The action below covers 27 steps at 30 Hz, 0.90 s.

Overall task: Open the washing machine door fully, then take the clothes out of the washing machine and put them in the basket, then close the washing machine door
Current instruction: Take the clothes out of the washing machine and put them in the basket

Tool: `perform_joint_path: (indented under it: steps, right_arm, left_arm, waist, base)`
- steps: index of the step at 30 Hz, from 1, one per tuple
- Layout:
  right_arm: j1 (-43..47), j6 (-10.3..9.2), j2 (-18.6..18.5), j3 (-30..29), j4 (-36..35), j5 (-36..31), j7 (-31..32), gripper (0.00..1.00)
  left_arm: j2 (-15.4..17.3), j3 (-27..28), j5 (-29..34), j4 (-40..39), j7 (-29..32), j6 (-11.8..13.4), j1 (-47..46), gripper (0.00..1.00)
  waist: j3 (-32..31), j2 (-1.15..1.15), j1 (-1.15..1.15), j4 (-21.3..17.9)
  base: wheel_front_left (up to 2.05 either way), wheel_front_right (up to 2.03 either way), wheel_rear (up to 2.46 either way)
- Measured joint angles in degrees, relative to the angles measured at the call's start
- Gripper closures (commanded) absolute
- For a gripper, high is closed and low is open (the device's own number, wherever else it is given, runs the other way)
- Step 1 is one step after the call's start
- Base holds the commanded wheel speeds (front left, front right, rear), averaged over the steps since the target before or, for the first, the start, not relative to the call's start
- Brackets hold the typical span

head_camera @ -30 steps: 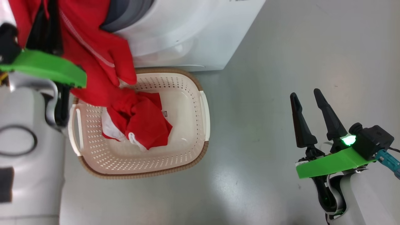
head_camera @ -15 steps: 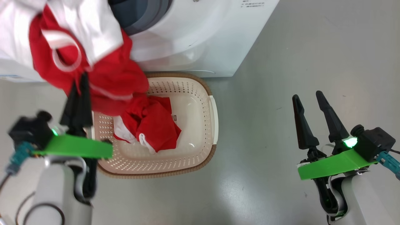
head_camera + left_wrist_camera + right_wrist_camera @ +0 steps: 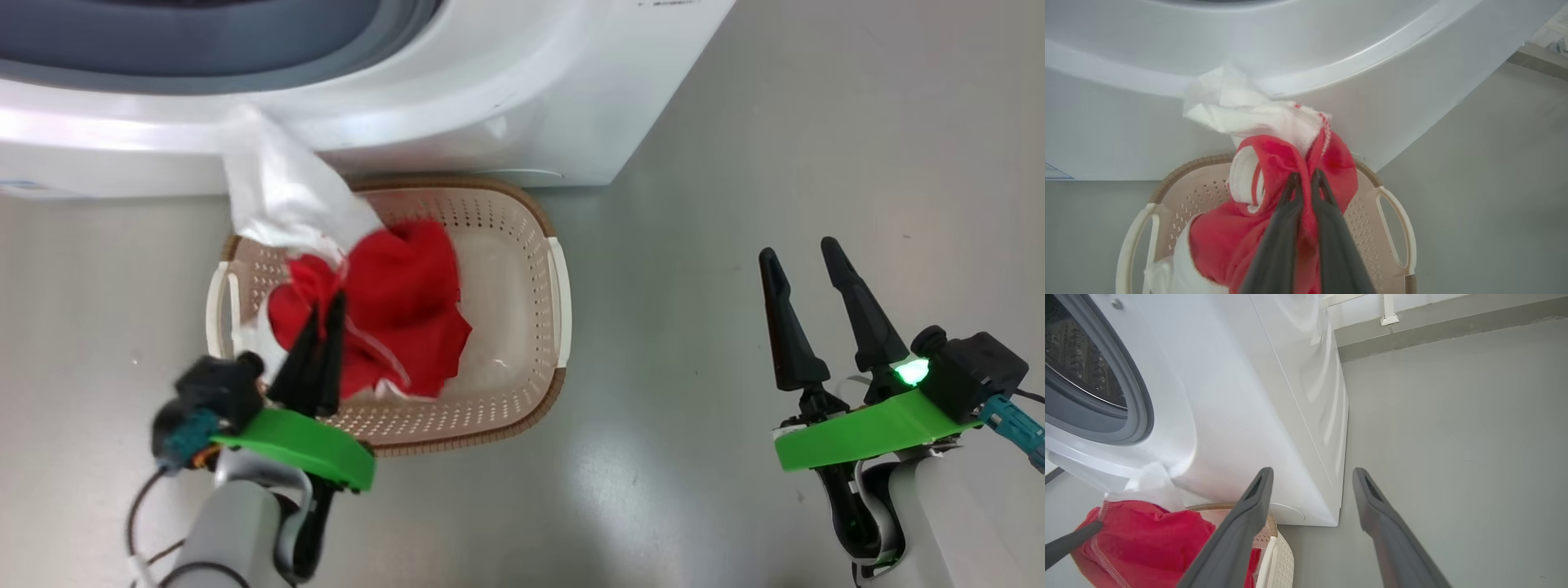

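Grey floor, basket against washer — the right wrist view adds the drum to the head view's gasket. Left claw clenches the clothes, bunched round its tips over the basket; right claw gapes empty.

We read no legible text anywhere. Washing machine: tiny dark print line on white panel at head view's top edge, cut by frame, too small for us to make out. Pale blue-edged sticker low on machine front, mostly cropped. Left wrist view catches same sticker at corner, lettering indistinguishable.
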Motion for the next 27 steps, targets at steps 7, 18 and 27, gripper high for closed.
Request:
perform_joint_path:
  steps: [7, 18, 27]
  right_arm:
    - [-0.24, 0.0, 0.0, -0.08, -0.55, 0.01, 0.0, 0.0]
    - [-0.93, 0.0, 0.0, 0.15, -1.33, 0.08, 0.0, 0.0]
    - [-1.54, 0.0, 0.0, 0.15, -1.43, 0.27, 0.0, 0.0]
  left_arm:
    - [0.85, -3.6, -0.05, 9.79, 0.02, 0.0, -3.5, 1.0]
    - [1.85, -4.23, -0.57, 18.76, 0.01, 0.0, -12.15, 1.0]
    - [2.16, -3.81, -0.56, 21.29, 0.01, 0.0, -14.35, 0.0]
  waist:
    - [2.45, 0.0, 0.0, -0.84]
    - [6.36, 0.0, 0.0, -2.16]
    - [7.13, 0.0, 0.0, -3.11]
  base:
    - [0.0, 0.0, 0.0]
    - [0.0, 0.0, 0.0]
    - [0.0, 0.0, 0.0]
